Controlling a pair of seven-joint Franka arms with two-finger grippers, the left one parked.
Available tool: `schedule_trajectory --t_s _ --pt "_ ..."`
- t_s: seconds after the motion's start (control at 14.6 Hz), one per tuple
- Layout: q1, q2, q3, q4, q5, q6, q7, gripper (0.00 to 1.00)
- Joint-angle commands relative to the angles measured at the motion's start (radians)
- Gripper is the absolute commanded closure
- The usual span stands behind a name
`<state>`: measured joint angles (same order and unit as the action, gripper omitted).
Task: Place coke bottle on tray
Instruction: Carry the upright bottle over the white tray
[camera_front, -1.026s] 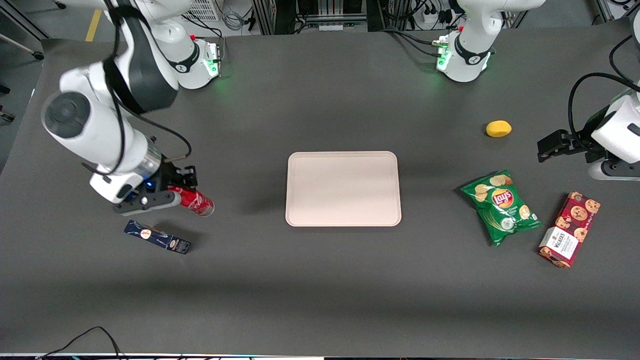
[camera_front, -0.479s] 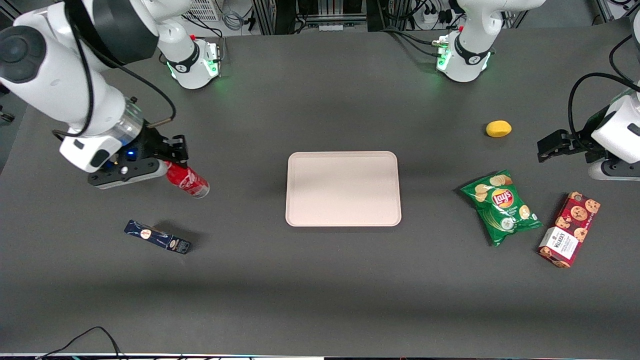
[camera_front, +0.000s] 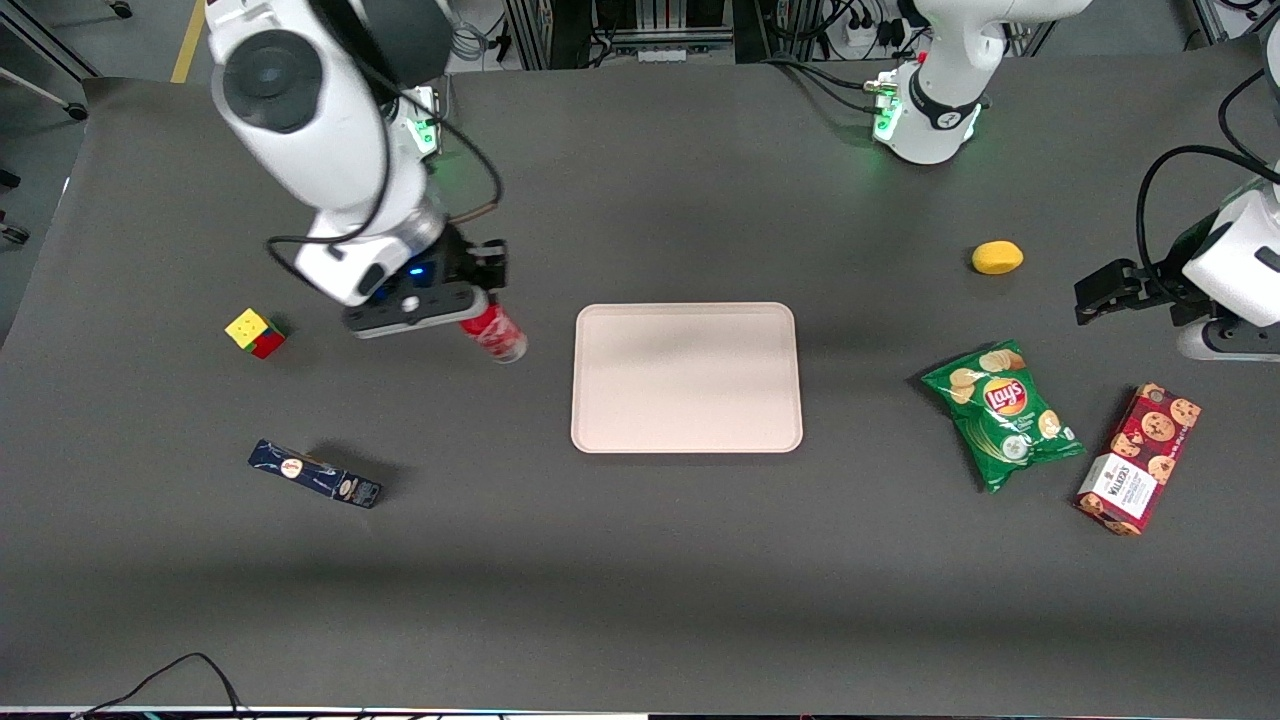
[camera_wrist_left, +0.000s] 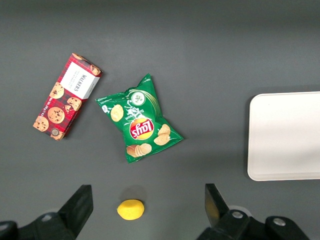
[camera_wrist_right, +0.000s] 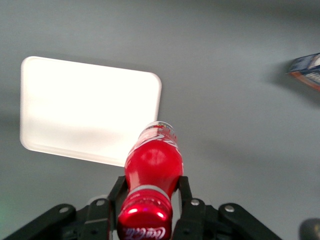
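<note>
Gripper: gripper held above the worktop, just beside the tray edge at the working arm's end; fingers pinched on the coke bottle's neck
Coke bottle: coke bottle held off the worktop, tilted, clear base pointing toward the tray; base close to the tray rim, not over it in the front view
Tray: tray flat at the worktop centre, interior bare, rim unobstructed on all four sides
Open room: wide bare worktop nearer the front camera than the tray
Count, working arm's end: one dark blue box, one colour cube
Count, parked arm's end: one chip bag, one cookie box, one lemon
Surface: dark grey matte worktop
</note>
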<state>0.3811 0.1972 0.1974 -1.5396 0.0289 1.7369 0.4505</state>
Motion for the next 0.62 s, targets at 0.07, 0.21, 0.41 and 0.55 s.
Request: schedule_trajectory --t_s 0.07,0.21,0.41,0.55 --pt "0.071 0.099 0.082 0.07 -0.038 0.047 0.206 1.0" --pt "0.094 0.146 0.086 0.067 -0.049 0.093 0.218 1.0" --pt "0.108 0.235 0.111 0.046 -0.138 0.16 0.22 1.0" --pt "0.111 0.277 0.113 0.018 -0.162 0.222 0.221 1.0"
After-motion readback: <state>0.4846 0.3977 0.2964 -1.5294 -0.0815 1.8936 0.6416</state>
